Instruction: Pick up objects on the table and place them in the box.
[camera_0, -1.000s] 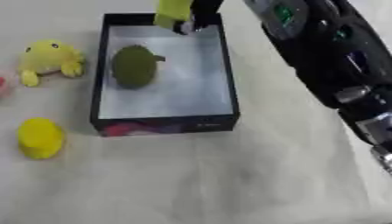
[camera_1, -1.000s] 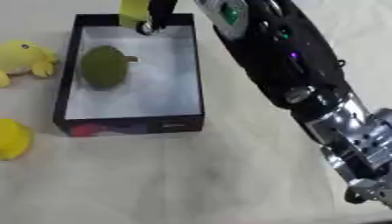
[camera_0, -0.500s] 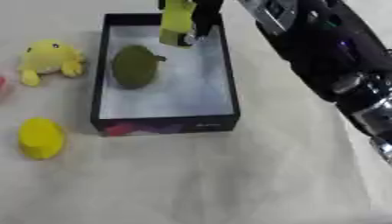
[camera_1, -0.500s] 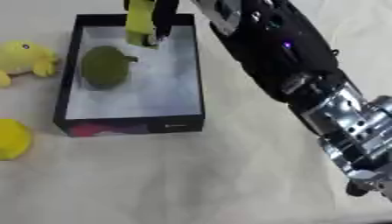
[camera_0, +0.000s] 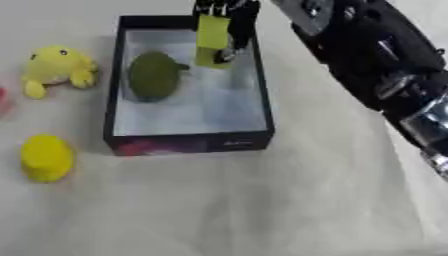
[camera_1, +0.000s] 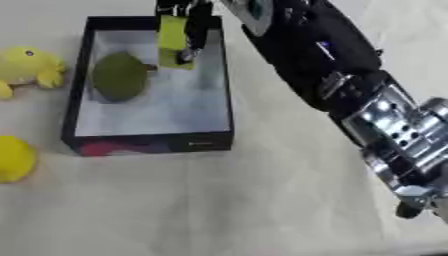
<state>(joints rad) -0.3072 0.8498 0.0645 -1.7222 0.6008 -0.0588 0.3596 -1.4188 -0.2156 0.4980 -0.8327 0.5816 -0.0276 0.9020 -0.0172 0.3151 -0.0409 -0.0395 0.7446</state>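
A black-walled box with a white floor stands left of centre. Inside it lies a dark green round fruit. My right hand reaches over the box's far right corner, fingers curled round a yellow-green rectangular block that hangs upright just above the box floor. Left of the box lies a yellow plush toy. A yellow round object sits on the cloth near the box's front left corner. My left hand is out of sight.
A small red thing shows at the left edge. My right arm runs from the lower right up across the cloth beside the box. A pale cloth covers the table.
My right hand has brought the yellow-green block down from above the box's far edge into the box. The other objects have not moved.
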